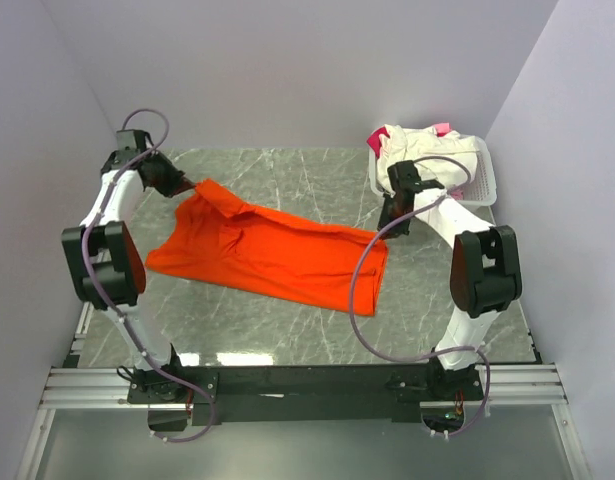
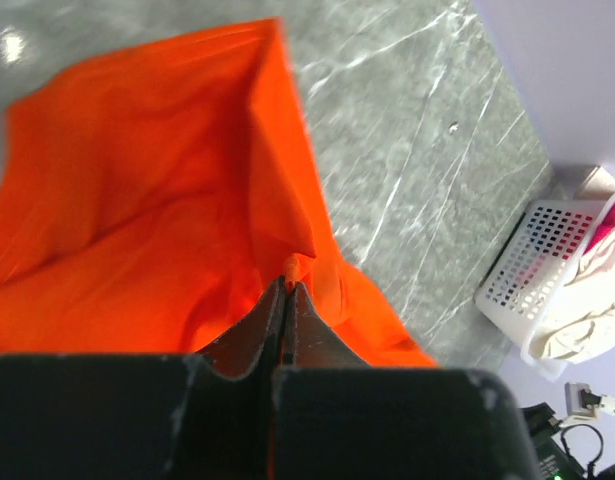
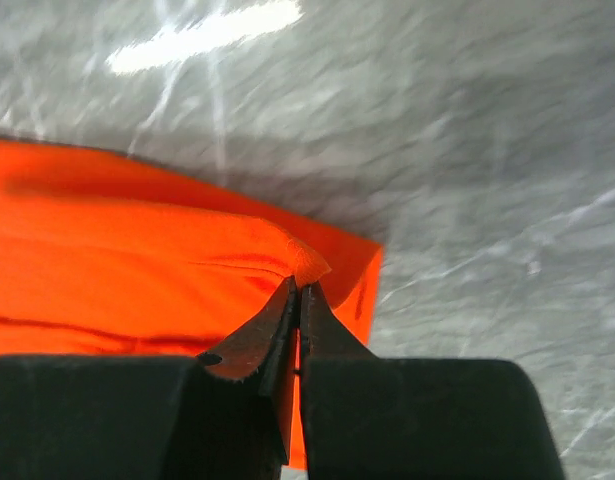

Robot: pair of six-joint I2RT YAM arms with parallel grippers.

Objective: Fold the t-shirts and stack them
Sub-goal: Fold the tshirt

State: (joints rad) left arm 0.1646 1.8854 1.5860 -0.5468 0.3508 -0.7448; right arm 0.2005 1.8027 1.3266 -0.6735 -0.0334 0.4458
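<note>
Pinching t-shirt (image 1: 267, 255): left tool (image 2: 287, 287) (right tool (image 3: 299, 290) lower)

1 high view behind the arms facing down, 2 close wrist views along jaws, all sharing orange t-shirt (image 1: 267, 255)

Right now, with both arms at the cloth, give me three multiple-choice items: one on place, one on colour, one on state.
1. Where is the white basket? A. far right corner B. near left corner C. middle
2. What colour is the t-shirt spread on the table? A. blue B. orange C. green
3. How is the left gripper? A. open, empty B. shut on the t-shirt C. shut on the basket

1 A: top view shows it far right. 2 B: every view shows orange. 3 B: its wrist view shows tips pinched on an orange fold.
</note>
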